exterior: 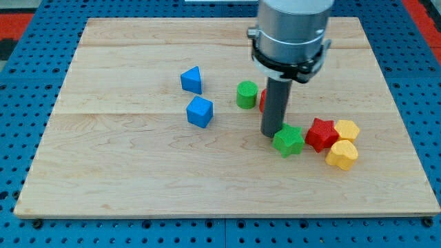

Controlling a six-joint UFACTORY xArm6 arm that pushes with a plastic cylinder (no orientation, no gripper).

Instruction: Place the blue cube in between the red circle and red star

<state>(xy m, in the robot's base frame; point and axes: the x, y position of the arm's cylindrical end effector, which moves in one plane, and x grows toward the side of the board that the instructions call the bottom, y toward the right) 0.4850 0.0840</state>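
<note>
Blue cube (200, 111) lies left of centre on the surface (138, 179), just below a blue triangle (192, 80) and well apart from the arm. The rod has no jaws, so nothing is held. My tip (271, 133) rests just left of the green star (289, 140), touching or nearly so. The red circle (263, 100) is mostly hidden behind the rod, beside the green circle (247, 94). The red star (321, 133) touches two yellow blocks (342, 153). The green star just sits on the flat board, apart from the cube.
</note>
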